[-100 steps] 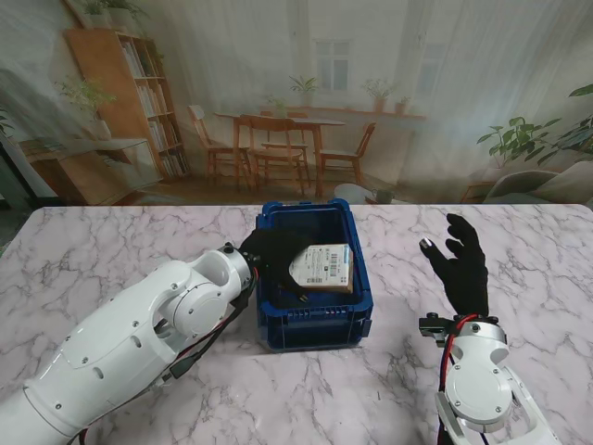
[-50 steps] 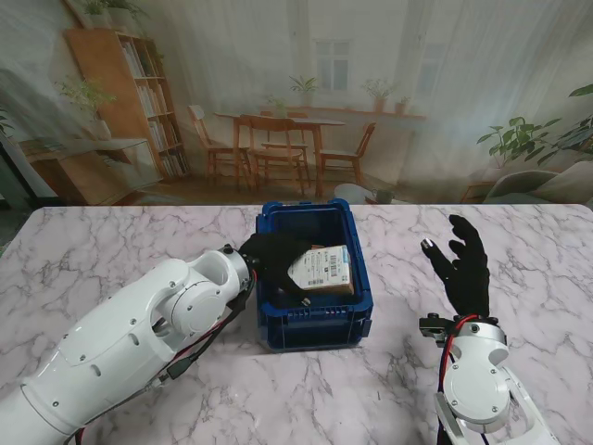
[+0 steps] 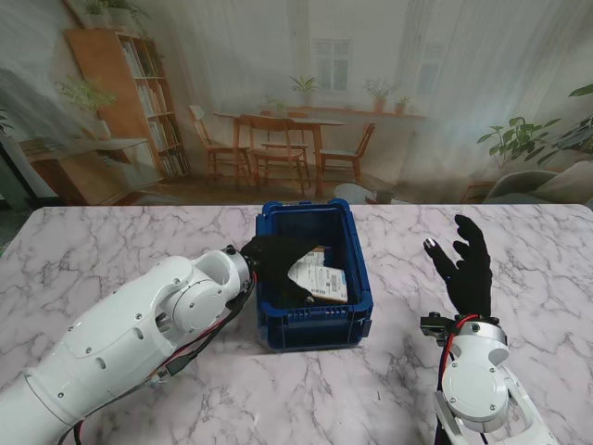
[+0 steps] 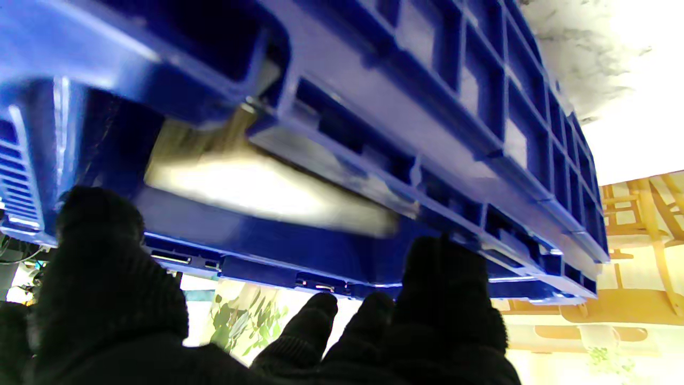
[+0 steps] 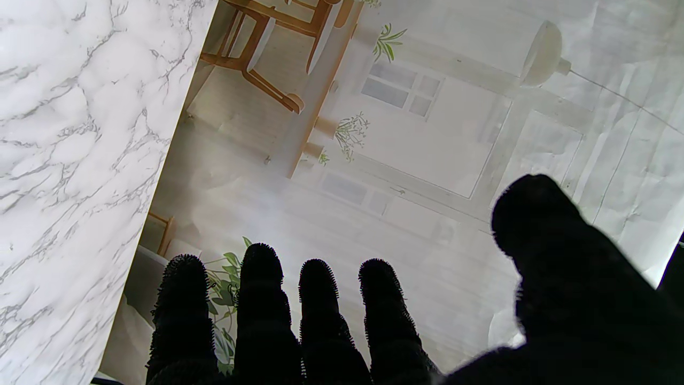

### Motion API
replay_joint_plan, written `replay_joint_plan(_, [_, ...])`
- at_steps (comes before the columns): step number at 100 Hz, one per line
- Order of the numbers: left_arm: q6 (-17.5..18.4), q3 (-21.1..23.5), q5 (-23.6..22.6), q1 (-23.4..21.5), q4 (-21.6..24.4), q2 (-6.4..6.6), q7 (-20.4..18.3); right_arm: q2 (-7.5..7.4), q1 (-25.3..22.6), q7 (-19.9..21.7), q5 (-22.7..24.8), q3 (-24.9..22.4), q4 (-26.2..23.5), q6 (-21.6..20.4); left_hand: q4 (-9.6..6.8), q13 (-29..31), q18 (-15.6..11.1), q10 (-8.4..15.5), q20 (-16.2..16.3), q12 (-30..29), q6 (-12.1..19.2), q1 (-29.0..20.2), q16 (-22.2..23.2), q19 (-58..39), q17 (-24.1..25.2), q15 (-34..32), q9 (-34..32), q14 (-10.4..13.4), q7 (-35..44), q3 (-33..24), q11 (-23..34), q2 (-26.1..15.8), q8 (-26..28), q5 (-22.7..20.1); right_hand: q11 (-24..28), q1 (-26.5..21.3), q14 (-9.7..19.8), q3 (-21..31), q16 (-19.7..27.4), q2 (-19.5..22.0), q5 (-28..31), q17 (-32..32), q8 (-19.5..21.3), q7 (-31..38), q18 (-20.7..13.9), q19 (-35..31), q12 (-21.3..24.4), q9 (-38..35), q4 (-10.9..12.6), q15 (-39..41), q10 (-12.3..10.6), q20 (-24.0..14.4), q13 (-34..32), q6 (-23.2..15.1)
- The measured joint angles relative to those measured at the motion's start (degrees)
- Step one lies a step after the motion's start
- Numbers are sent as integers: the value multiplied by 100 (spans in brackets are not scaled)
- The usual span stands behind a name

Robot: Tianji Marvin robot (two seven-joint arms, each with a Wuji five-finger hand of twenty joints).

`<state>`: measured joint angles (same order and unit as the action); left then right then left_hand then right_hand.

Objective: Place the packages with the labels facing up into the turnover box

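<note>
Nearest me, at five o'clock, the right hand (image 3: 466,262) hovers spread and empty. At center, the left hand (image 3: 275,262) reaches into the turnover box (image 3: 357,311); the package (image 3: 320,276) lies inside, label up, grip unclear. One other package visible.

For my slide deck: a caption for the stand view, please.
Left hand reaches into the blue turnover box over a label-up package; right hand open.
</note>
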<state>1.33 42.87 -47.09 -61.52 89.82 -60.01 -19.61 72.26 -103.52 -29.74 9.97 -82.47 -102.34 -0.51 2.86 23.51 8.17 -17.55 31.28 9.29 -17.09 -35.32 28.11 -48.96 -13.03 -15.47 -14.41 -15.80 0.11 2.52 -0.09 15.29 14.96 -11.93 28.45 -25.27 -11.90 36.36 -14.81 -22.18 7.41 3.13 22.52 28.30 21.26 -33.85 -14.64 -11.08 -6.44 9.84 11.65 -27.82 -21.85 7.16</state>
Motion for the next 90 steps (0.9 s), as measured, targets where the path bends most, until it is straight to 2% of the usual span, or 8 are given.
replay_joint_plan(11, [-3, -84, 88, 80, -68, 0, -10, 1, 11, -2, 10, 2, 15, 1, 0, -84, 5, 6, 0, -230, 49, 66, -149, 35, 59, 27, 288, -32, -37, -4, -9, -63, -151, 198, -14, 0, 4, 0, 0, 0, 0, -1, 4, 0, 0, 57, 7, 0, 0, 0, 0, -47, 51, 0])
replay_joint_plan(35, [-31, -130, 134, 117, -134, -14, 21, 1, 17, -1, 31, 3, 22, 4, 0, -270, 28, 24, -172, -385, 138, 72, -355, 235, 143, 126, 430, -110, -46, -4, -67, -66, -344, 198, -21, -1, 29, 0, 0, 0, 0, -1, 52, 0, 0, 160, 9, 0, 0, 0, 0, -133, 52, 0])
replay_joint_plan(43, [-14, 9, 81, 22, -88, -27, 29, 0, 17, 8, 38, 3, 25, 3, 0, -291, 45, 68, -293, -385, 143, 72, -406, 347, 146, 128, 430, -123, -47, -4, -66, -130, -345, 198, -22, -1, 30, 0, 0, 0, 0, -1, 52, 0, 0, 171, 9, 0, 0, 0, 0, -157, 52, 0])
replay_joint_plan(47, [3, 121, 40, -58, -31, -30, 33, -1, 17, 15, 38, 3, 26, 2, 0, -305, 196, 69, -347, -385, 146, 72, -422, 355, 146, 129, 430, -242, -47, -4, -66, -133, -345, 198, -22, -1, 30, 0, 0, 0, 0, -1, 54, 0, 0, 182, 9, 0, 0, 0, 0, -160, 52, -1])
replay_joint_plan(58, [89, 439, -148, -325, 199, -25, 57, -8, 18, 56, 41, 4, 27, 1, 0, -339, 196, 72, -429, -385, 203, 48, -477, 441, 146, 129, 413, -260, 42, -4, -64, -163, -275, 179, -22, -1, 32, 0, 0, 0, 2, -1, 57, 0, -1, 263, 9, 0, 0, 0, -7, -168, 75, -146])
replay_joint_plan(74, [237, 1005, -665, -824, 652, -29, 492, -25, 21, 119, 141, 13, 32, -11, -55, -435, 493, 257, -715, -80, 353, -565, -756, 823, 359, 243, -212, -414, 561, -63, 35, -670, 281, -722, -22, -1, 65, -2, 0, 0, 11, -1, 58, 0, -1, 398, 9, -1, 0, 0, -233, -223, 111, -497])
replay_joint_plan(82, [309, 1284, -692, -1057, 883, -37, 706, -41, 24, 186, 155, 13, 31, -30, -57, -427, 557, 292, -729, 117, 421, -765, -765, 877, 442, 245, -531, -406, 785, -53, 170, -809, 589, -1165, -22, 0, 117, -90, 0, 0, 122, -1, 58, -21, -1, 475, 9, -6, 0, -145, -351, -228, 112, -660])
replay_joint_plan(90, [395, 1569, -870, -1299, 1108, -59, 1020, -60, 28, 290, 149, 9, 21, -41, -63, -304, 567, 322, -729, 286, 480, -835, -749, 892, 491, 246, -868, -277, 908, -20, 273, -888, 800, -1392, -32, 0, 131, -149, 4, 0, 244, 10, 58, 14, -1, 525, 9, -13, 0, -152, -450, -280, 127, -1043])
